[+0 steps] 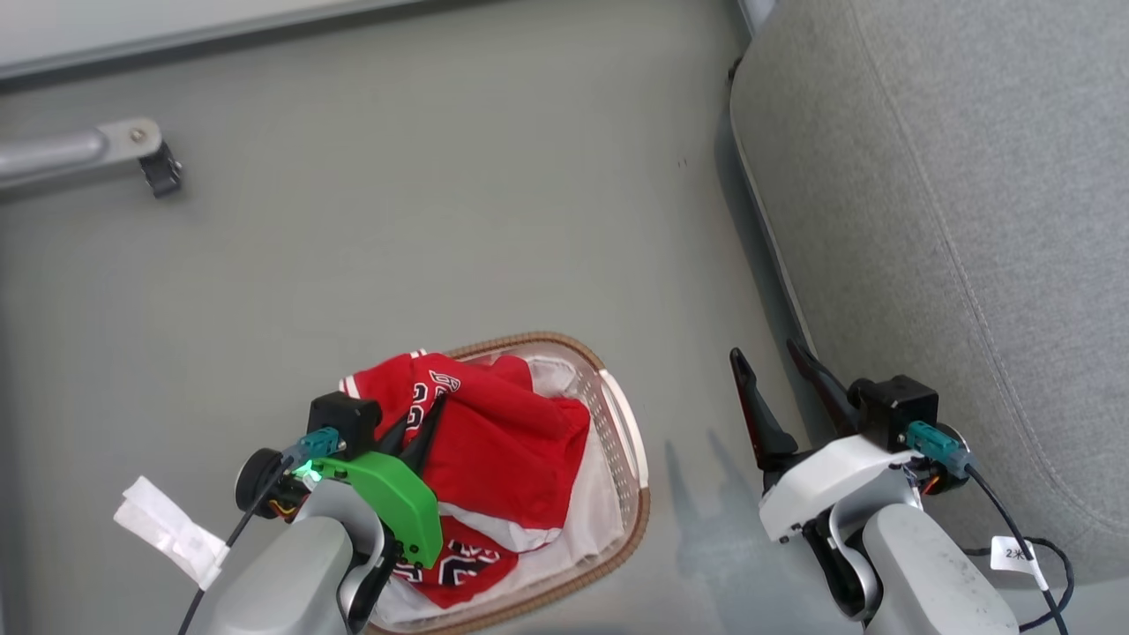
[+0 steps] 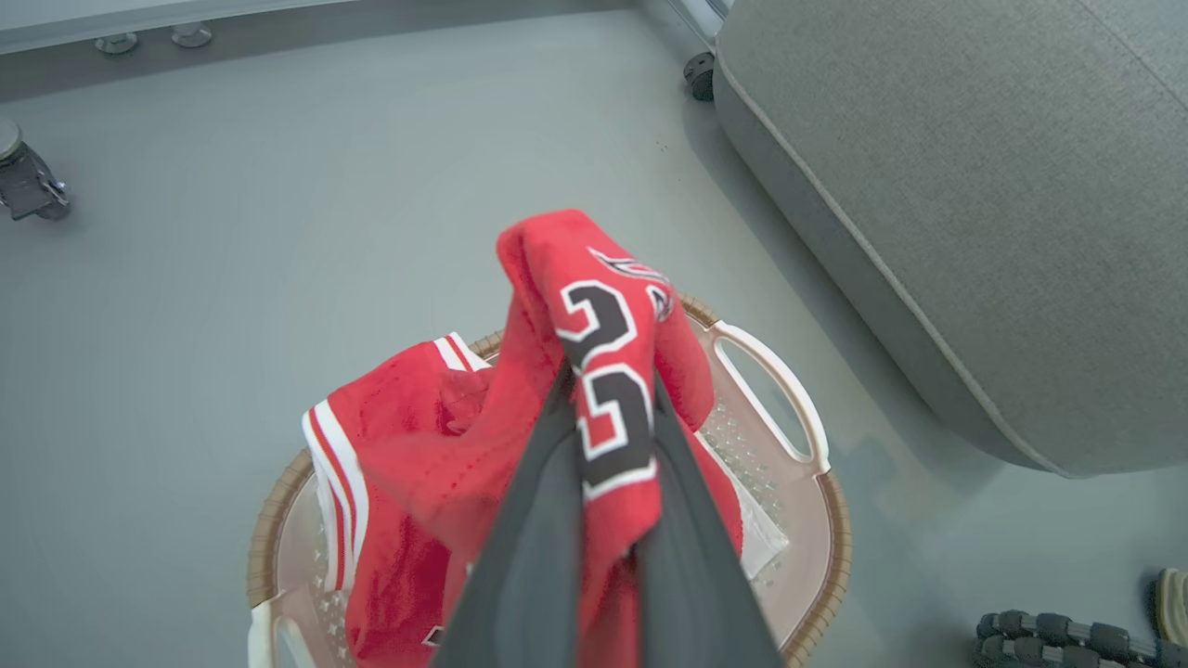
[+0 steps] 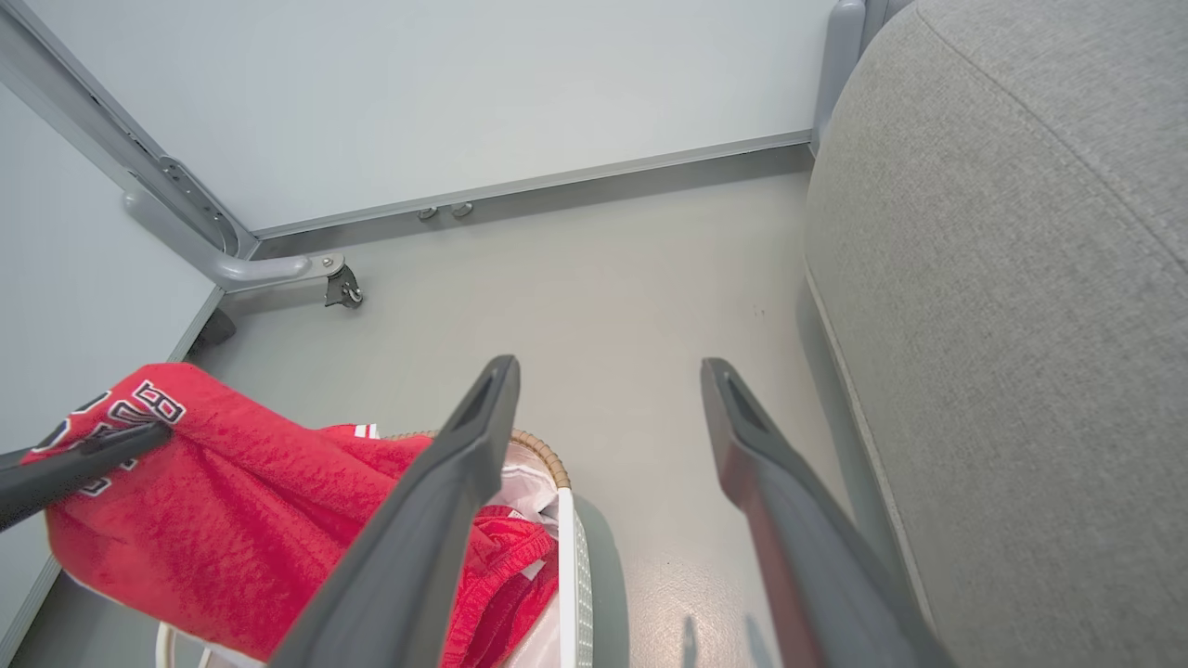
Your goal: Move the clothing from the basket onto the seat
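Clothing heaps in the basket just below me. My left gripper is clenched on a raised fold of red garment, its numbers showing between the fingers, and the rest trails down over a white liner. More lettered red cloth lies lower, half hidden behind my forearm; whether it is separate, I cannot tell. My right gripper hangs spread, holding nothing, over the floor between basket and seat, which the frame edge cuts off.
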Motion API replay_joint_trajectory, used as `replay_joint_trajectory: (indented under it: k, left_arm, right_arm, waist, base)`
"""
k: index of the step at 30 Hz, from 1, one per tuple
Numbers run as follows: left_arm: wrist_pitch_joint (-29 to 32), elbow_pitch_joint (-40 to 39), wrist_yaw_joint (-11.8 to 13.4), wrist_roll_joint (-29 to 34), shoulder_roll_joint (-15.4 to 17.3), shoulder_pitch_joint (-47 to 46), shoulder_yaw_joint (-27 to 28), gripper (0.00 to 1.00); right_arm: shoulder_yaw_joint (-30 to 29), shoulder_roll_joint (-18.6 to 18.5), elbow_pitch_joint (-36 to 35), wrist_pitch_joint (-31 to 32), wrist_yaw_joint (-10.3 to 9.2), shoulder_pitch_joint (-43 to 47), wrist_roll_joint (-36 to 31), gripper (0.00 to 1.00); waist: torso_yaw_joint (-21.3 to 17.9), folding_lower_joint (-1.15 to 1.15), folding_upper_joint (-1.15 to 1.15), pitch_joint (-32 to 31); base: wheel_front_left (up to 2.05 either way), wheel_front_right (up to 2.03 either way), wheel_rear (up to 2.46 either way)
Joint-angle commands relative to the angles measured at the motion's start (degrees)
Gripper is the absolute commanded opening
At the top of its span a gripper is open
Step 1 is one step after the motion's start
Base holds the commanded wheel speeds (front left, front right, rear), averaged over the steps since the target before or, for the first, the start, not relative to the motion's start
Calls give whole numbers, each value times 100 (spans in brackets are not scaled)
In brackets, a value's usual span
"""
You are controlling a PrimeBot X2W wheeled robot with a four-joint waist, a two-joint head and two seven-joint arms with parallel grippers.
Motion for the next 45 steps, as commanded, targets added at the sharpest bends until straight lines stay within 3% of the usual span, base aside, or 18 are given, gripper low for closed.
replay_joint_trajectory:
  k: [1, 11, 19, 33, 40, 45]
  left_arm:
    - [-21, -132, 15, 168, 0, 176, 152, 0]
    - [-22, -1105, -29, 1019, -255, 749, 1279, 0]
    - [-22, -1931, -49, 1507, -484, 867, 1770, 0]
    - [-14, -3442, -52, 1574, -691, 497, 1815, 0]
    - [-14, -3500, -52, 1580, -736, 476, 1762, 0]
    - [-14, -3443, -53, 1534, -747, 511, 1718, 0]
  right_arm:
    - [6, -25, 36, -28, -4, 114, -21, 100]
    - [18, -23, 98, -27, -4, 380, -65, 100]
    - [7, -24, 119, -27, -4, 590, -80, 100]
    - [39, -24, 106, -27, -4, 824, -104, 100]
    - [182, -23, -115, -27, -4, 757, -112, 100]
    - [640, -23, -677, -27, -4, 576, -35, 100]
  waist:
    - [266, 0, 0, -596]
    - [441, 0, 0, -1103]
    - [535, 0, 0, -1464]
    - [629, 0, 0, -1730]
    - [604, 0, 0, -1771]
    - [598, 0, 0, -1769]
  base:
    - [0, 0, 0]
    - [0, 0, 0]
    - [0, 0, 0]
    - [0, 0, 0]
    - [0, 0, 0]
    - [0, 0, 0]
